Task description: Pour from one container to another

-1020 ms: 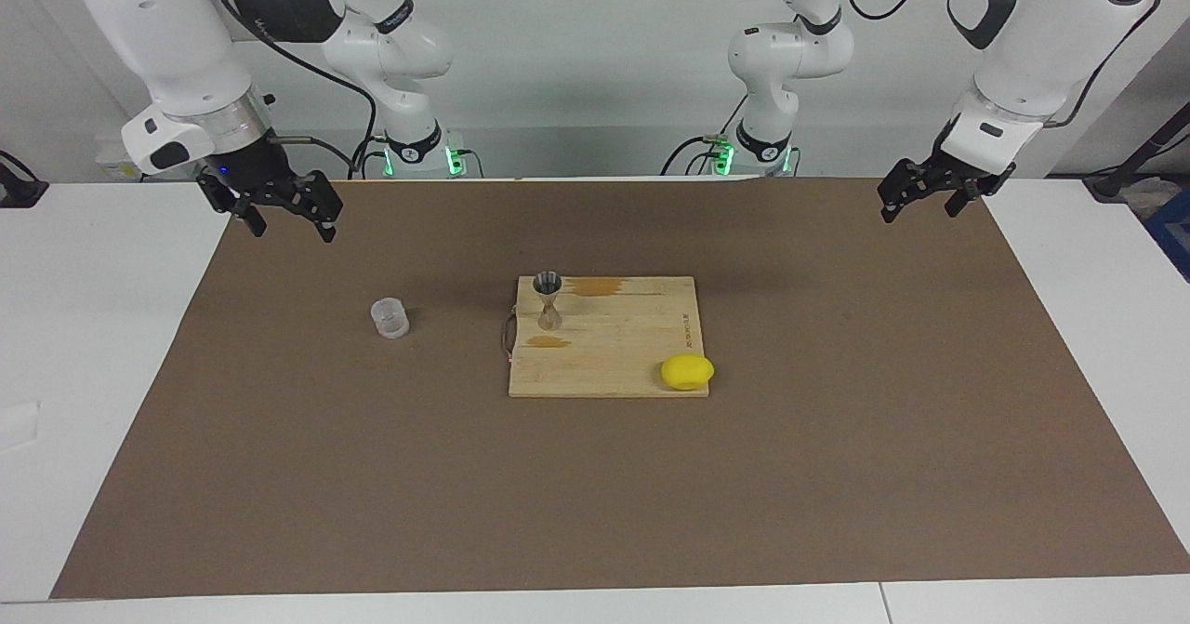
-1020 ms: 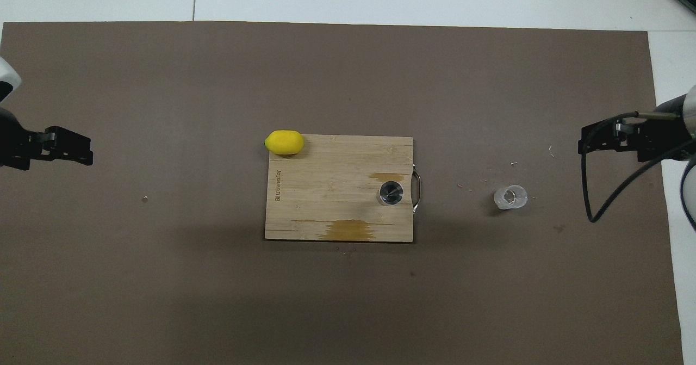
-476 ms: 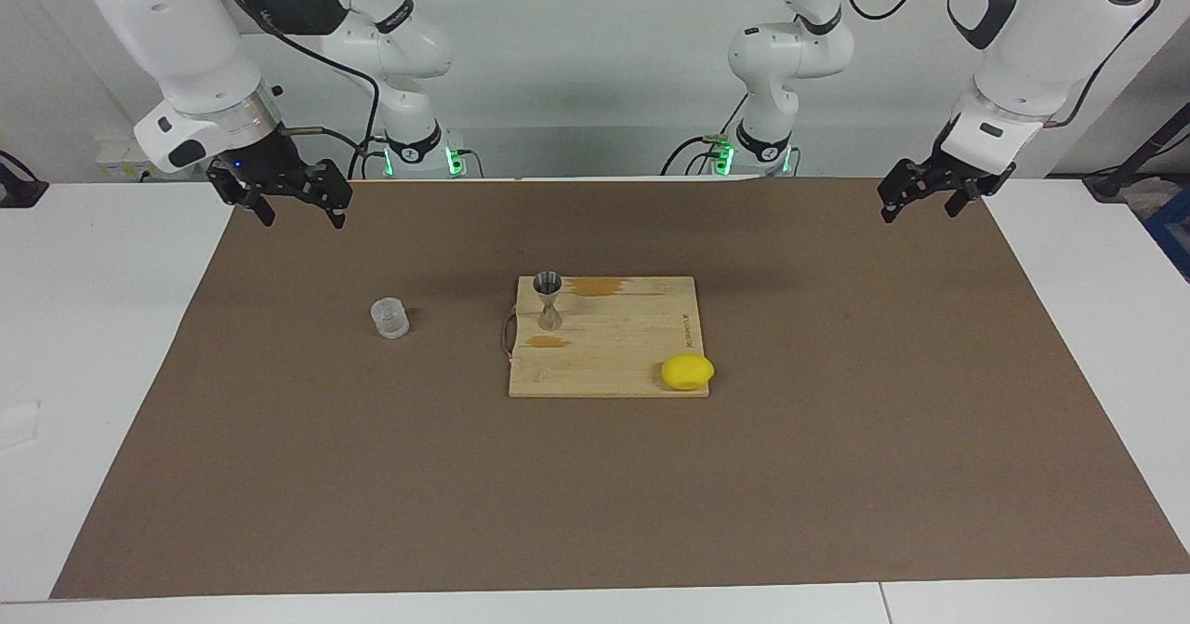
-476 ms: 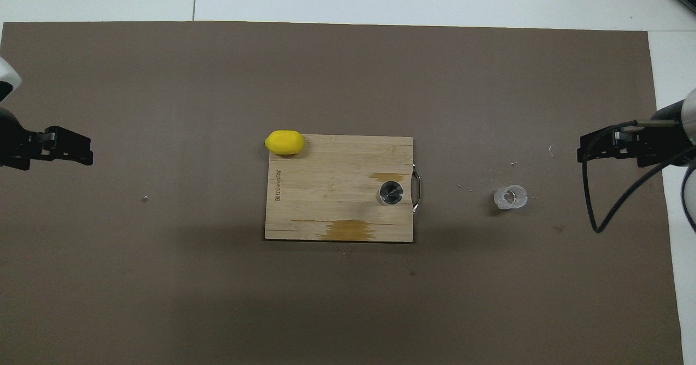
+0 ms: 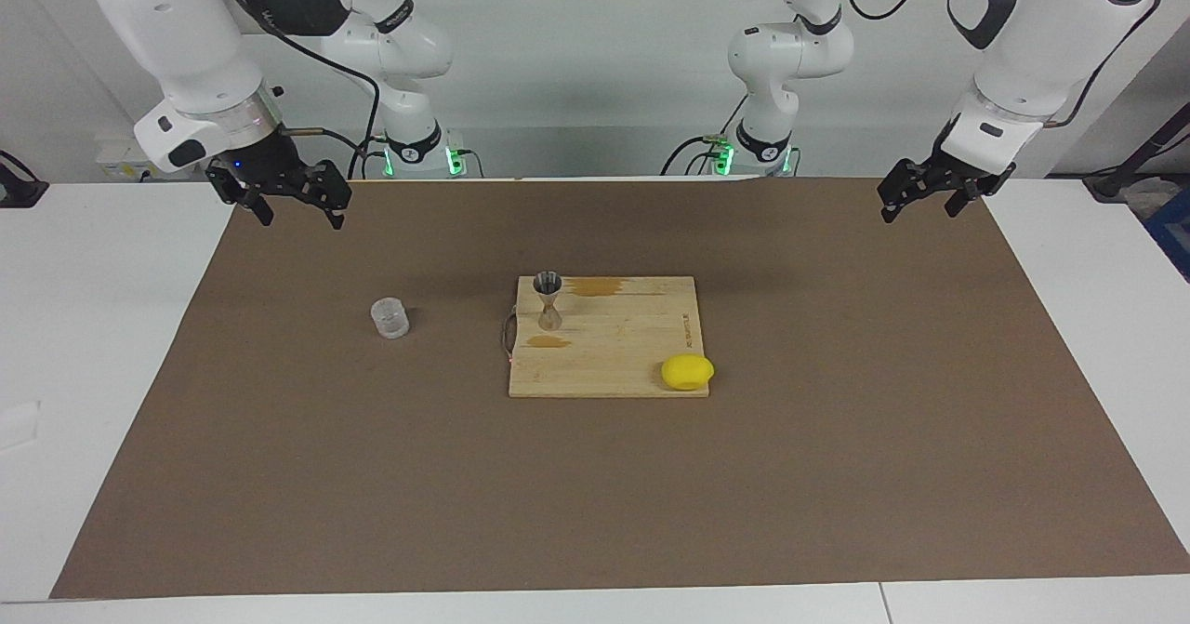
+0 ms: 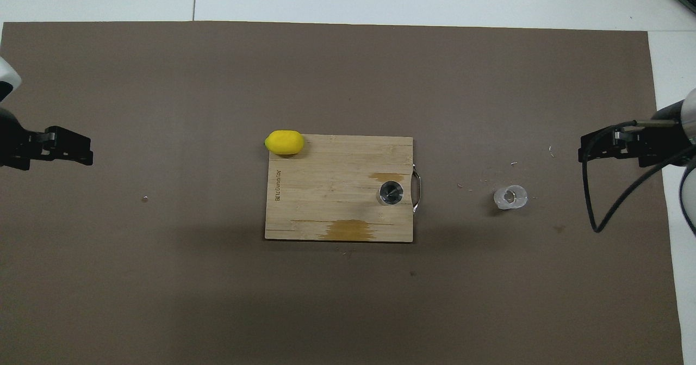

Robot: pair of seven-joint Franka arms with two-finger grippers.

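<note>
Ribbed clear plastic cup (image 5: pixel 390 318) upright; hourglass steel jigger (image 5: pixel 548 299) on board; end effectors apart.

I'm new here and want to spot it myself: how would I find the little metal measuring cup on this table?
Find the wooden cutting board in the middle of the brown mat. The metal jigger stands upright on the board near its handle, toward the right arm's end. It is silver and hourglass-shaped, unlike the yellow lemon or the clear plastic cup off the board.

The table (image 5: pixel 112 345) is covered by a brown mat (image 5: pixel 837 475). On the mat, mid-table, are set a board (image 5: pixel 623 345) and a cup (image 5: pixel 390 318).
</note>
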